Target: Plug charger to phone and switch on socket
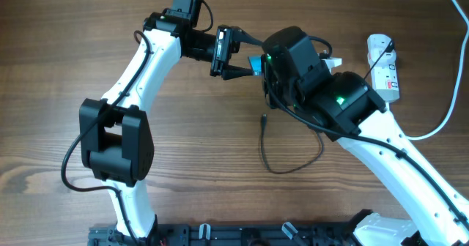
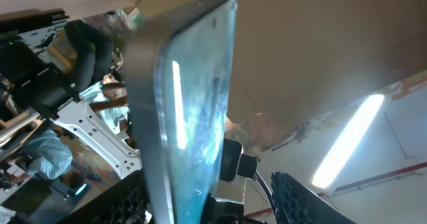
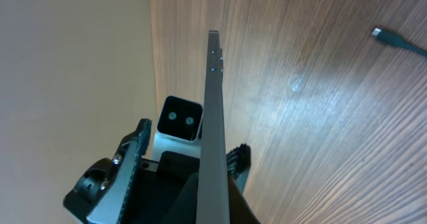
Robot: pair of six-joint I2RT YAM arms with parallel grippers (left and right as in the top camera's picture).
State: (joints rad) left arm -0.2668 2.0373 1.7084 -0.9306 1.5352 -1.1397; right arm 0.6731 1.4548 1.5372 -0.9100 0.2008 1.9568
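Note:
The phone (image 1: 255, 64) is held edge-up above the table between my two grippers; only a bit of its cyan screen shows in the overhead view. My right gripper (image 1: 265, 64) is shut on it; in the right wrist view the phone (image 3: 213, 104) rises edge-on from the jaws (image 3: 215, 184). My left gripper (image 1: 248, 56) is open around the phone (image 2: 193, 104), with one finger against its back and the other well apart (image 2: 213, 207). The charger (image 1: 272, 170) lies loose on the table, its plug tip (image 3: 377, 32) free. The socket (image 1: 387, 74) sits at the far right.
A thick white cord (image 1: 447, 121) runs from the socket along the right edge of the wooden table (image 1: 88, 41). The black cable loops just in front of my right arm. The left arm's base stands at the front left.

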